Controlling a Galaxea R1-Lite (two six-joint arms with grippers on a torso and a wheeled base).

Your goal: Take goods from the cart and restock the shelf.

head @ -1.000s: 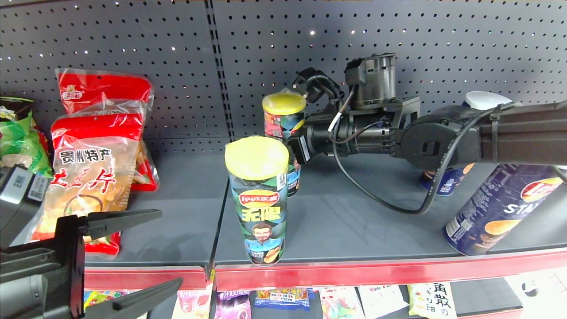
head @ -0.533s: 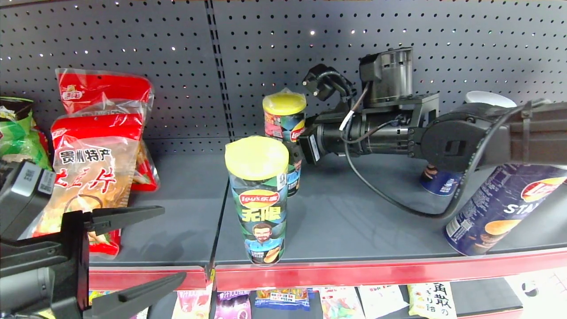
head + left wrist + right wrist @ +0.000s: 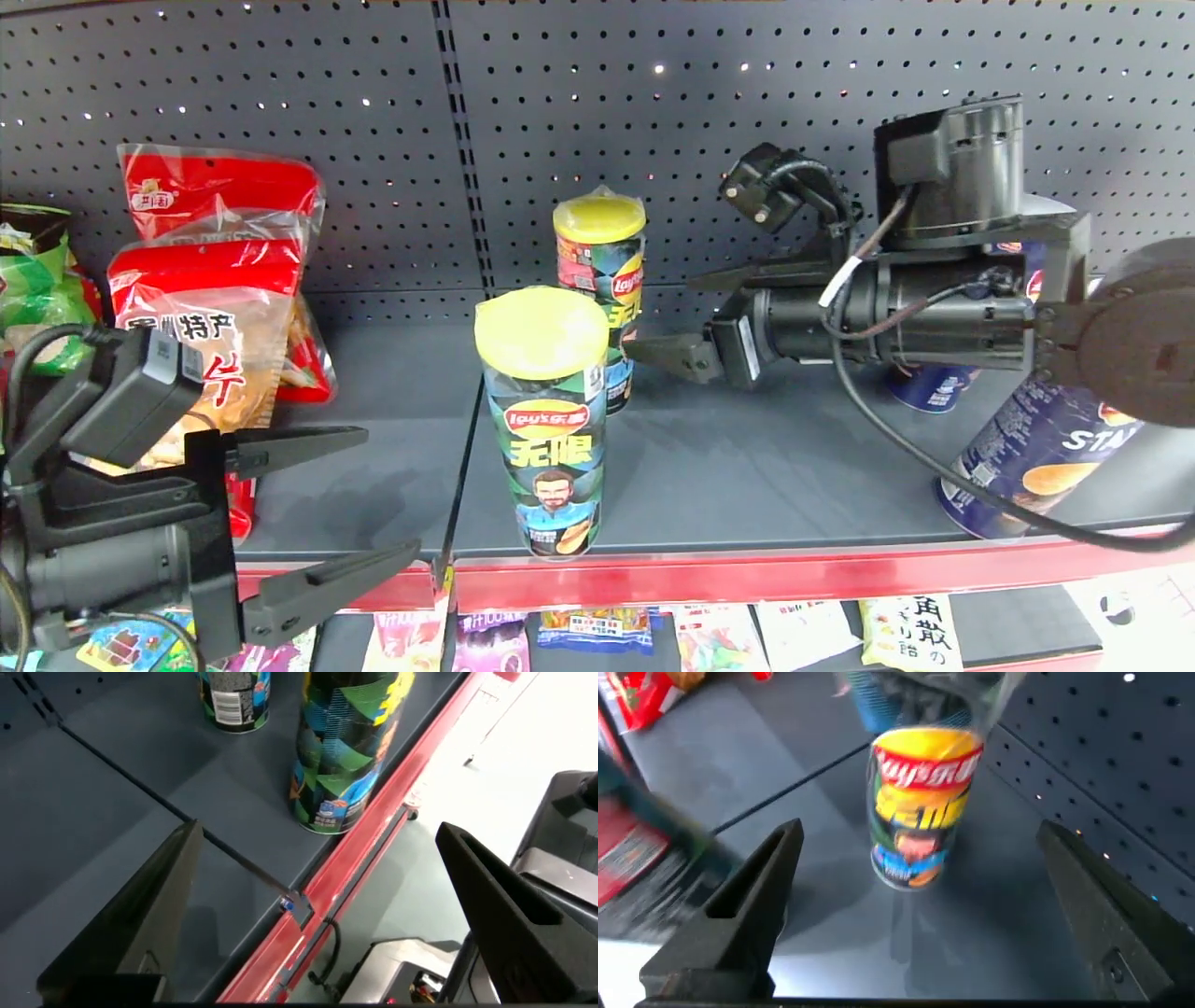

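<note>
Along front edge of shelf (image 3: 747, 467), just right of the centre seam: front chip can (image 3: 546, 420), yellow lid, upright, base close to red front lip (image 3: 747, 574). Behind it, toward back edge near pegboard back panel (image 3: 327, 140): rear chip can (image 3: 602, 280), yellow lid, also upright. Stands apart from the front one, lower part hidden by it in head view.

Right gripper (image 3: 661, 314): level above shelf, pointed at rear chip can from the right side. Fingers spread wide, nothing between them. Lower fingertip just beside can's wall; contact not discernible. Right wrist view blurred: rear chip can (image 3: 920, 803) centred ahead of right gripper (image 3: 920, 829), apparently beyond both tips and clear of them.

Left gripper (image 3: 387, 493): off front edge at shelf's left half, low, in front of red snack bags (image 3: 205, 327). Fingers apart, empty. Left wrist view: left gripper (image 3: 318, 829) frames the red lip; front chip can (image 3: 346, 756) at the edge, rear chip can (image 3: 234, 695) farther back.

Left end of shelf: red snack bags leaning toward back panel, green bag (image 3: 42, 299) at far edge.
Right end: large blue can (image 3: 1046, 457) tilted, at front edge near right corner; second blue can (image 3: 934, 383) behind, mostly hidden by the arm.
Below shelf: row of small packets (image 3: 597, 630).
</note>
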